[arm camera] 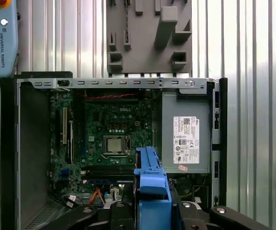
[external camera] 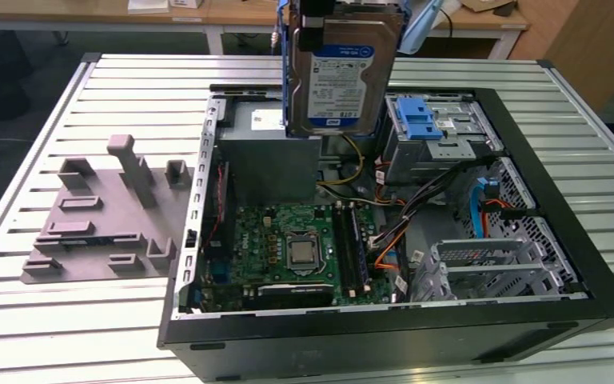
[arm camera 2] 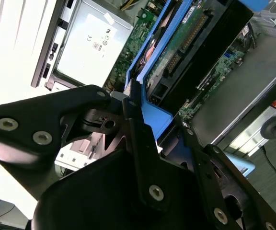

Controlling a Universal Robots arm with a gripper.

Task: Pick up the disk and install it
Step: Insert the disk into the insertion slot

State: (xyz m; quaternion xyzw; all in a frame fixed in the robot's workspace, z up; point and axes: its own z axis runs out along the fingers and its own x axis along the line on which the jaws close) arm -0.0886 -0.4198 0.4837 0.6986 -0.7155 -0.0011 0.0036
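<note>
The disk [external camera: 341, 80] hung upright in my grasp above the open computer case [external camera: 563, 264], its long side vertical and its white-and-blue label turned toward the exterior view. A blue plastic bracket ran along its edges. In the second wrist view its green circuit-board side [arm camera 2: 186, 43] faced the other way, and my gripper [arm camera 2: 159, 122] was clamped on the bracket's end, one black finger [arm camera 2: 135, 129] pressed against each side of the blue plastic. In the first wrist view the bracket's end [arm camera: 151, 187] showed between my fingers, with the case's interior below it.

No part of the disk touched the case. In the exterior view its lower edge overlapped the grey power-supply box [external camera: 269, 152], which sat in the far corner of the case and carried a white sticker [arm camera: 186, 139]. Toward the exterior view's right of the disk stood the grey metal drive cage [external camera: 440, 148] with its blue latch [external camera: 419, 126]. Nearer the exterior camera lay the green motherboard [external camera: 285, 240] with its square processor socket [external camera: 303, 254], and orange and blue cables [external camera: 488, 210] ran through the exterior view's right half of the case.

The case rested on a slatted metal table [external camera: 73, 336]. Just beside it, on the exterior view's left, a grey fixture plate [external camera: 105, 216] with upright blocks lay on the slats.
</note>
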